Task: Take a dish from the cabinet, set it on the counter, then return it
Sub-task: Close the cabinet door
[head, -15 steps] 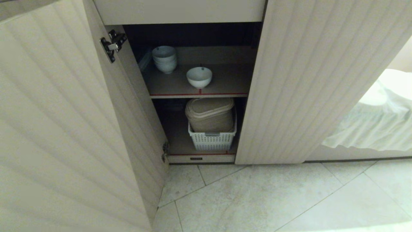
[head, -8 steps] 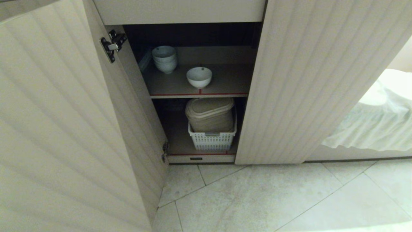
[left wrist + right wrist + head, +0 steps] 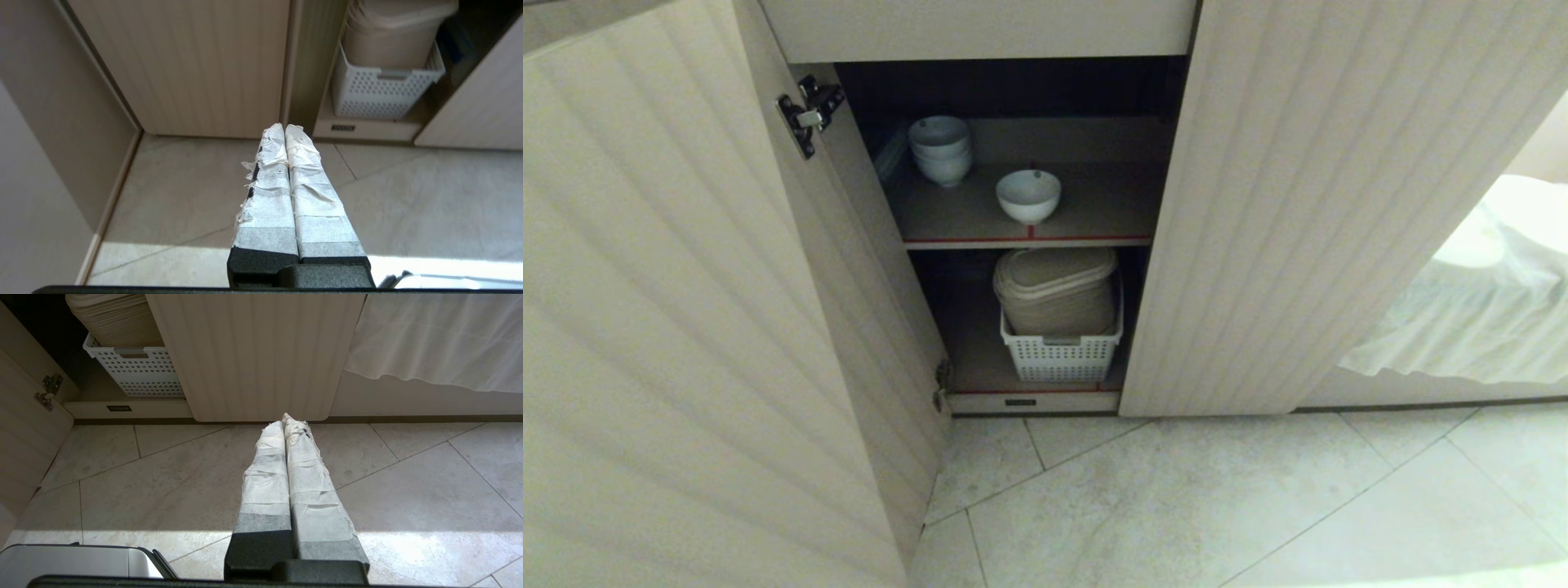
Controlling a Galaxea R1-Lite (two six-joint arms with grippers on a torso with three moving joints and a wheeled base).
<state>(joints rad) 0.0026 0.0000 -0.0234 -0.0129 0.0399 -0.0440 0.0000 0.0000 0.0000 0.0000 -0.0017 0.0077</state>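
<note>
Each hand, left hand (image 3: 285, 130) and right hand (image 3: 286, 419), has two long fingers wrapped in white tape (frayed, wrinkled) on black bases.

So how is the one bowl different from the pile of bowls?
The single bowl stands alone near the shelf's front edge; the stack of bowls sits farther back, to its left. The single bowl is one piece and lower; the stack is several nested and taller. Both are plain white, upright, on the same upper shelf.

White dish (image 3: 1028, 196); beige ribbed cabinet (image 3: 1307, 204) (shelf edge seemingly red).
</note>
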